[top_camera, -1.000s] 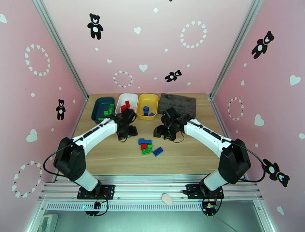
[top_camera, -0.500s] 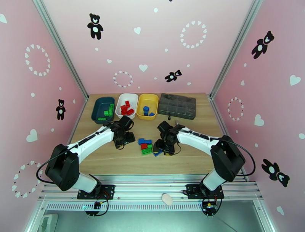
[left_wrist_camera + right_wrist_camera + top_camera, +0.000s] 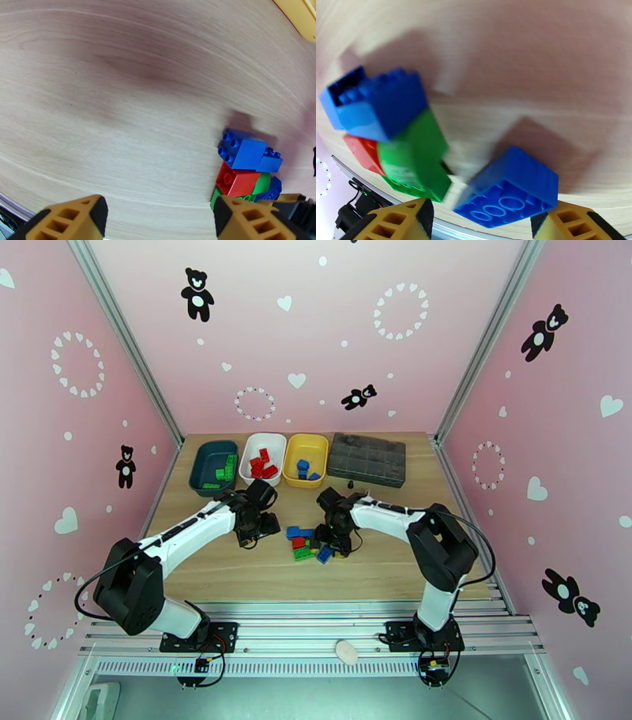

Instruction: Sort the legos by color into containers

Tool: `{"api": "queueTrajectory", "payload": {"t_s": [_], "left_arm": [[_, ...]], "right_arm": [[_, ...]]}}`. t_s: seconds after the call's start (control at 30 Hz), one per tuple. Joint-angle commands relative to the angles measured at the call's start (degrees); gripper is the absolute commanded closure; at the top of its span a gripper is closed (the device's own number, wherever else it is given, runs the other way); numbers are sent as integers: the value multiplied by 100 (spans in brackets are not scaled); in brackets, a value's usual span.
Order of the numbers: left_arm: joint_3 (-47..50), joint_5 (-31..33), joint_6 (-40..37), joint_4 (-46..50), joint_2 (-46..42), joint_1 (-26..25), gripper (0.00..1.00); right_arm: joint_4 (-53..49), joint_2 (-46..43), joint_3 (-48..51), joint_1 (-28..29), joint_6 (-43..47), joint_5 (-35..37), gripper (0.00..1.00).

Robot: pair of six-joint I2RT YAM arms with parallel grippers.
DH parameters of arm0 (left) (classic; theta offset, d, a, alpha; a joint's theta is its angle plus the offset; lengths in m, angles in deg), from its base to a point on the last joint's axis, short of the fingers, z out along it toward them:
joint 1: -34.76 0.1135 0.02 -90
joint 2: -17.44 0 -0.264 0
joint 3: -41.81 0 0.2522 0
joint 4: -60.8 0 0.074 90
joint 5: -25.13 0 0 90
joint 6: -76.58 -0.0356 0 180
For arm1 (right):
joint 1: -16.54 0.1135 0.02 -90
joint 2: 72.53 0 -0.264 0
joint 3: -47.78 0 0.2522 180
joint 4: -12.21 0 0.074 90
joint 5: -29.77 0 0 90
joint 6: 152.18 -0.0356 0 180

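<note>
Bare table (image 3: pixel 237 565) left of lego cluster (image 3: pixel 302 545)

Loose legos (image 3: pixel 302 543) clumped ctr; 3 trays (image 3: pixel 265 435) part-filled.

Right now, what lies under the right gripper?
A loose blue brick lies on the wooden table between the open fingers of the right gripper. In the top view the gripper covers part of it.

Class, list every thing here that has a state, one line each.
Left gripper, open, empty.
Right gripper, open around a blue brick.
Teal tray, holds green bricks.
White tray, holds red bricks.
Yellow tray, holds blue bricks.
Pile, unsorted on the table.
</note>
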Motion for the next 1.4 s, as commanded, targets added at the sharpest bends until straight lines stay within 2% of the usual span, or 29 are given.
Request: {"api": "queueTrajectory", "payload": {"t_s": [0.0, 0.17, 0.27, 0.37, 0.87, 1.1, 1.27, 1.37], "left_arm": [[-138, 128, -84, 61, -166, 67, 23], [-76, 83, -142, 31, -203, 200, 23], [-23, 46, -163, 1, -229, 263, 23], [4, 30, -172, -20, -242, 294, 23], [16, -70, -127, -156, -158, 312, 23], [-11, -140, -92, -198, -123, 309, 23], [-259, -438, -169, -296, -3, 307, 18], [-545, -691, -224, -395, 169, 313, 10]], "right_arm": [[-451, 319, -347, 38, 197, 249, 32], [-859, 536, -754, 40, 426, 561, 37], [-893, 523, -776, 52, 480, 627, 44], [-944, 505, -761, 64, 533, 680, 47], [-794, 702, -619, 107, 543, 672, 47], [-857, 613, -538, 128, 592, 753, 57], [-998, 321, -516, 63, 656, 827, 71], [-1016, 92, -528, -66, 676, 755, 75]]}}
